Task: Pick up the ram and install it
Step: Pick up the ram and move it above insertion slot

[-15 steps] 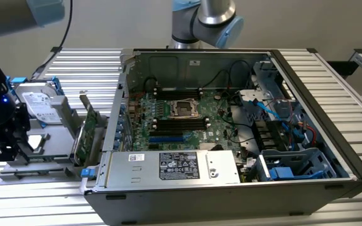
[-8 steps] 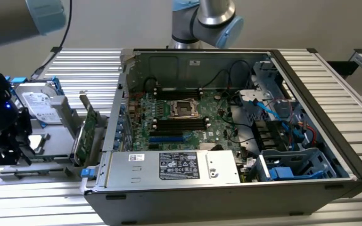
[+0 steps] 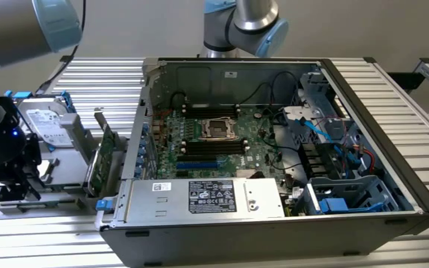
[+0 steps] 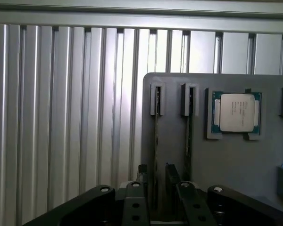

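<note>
2 ram sticks [image 4: 156,136] stand in a tray [image 4: 226,165] on metal slats [image 4: 61,117].

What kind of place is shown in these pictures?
Probably a robotics laboratory set up for computer assembly. An open computer case lies on a table of aluminium profiles, a robot arm stands behind it in the exterior view, and a grey tray holds ram sticks and a processor.

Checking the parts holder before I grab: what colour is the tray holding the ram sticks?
The tray is plain grey, seen best in the wrist view.
</note>
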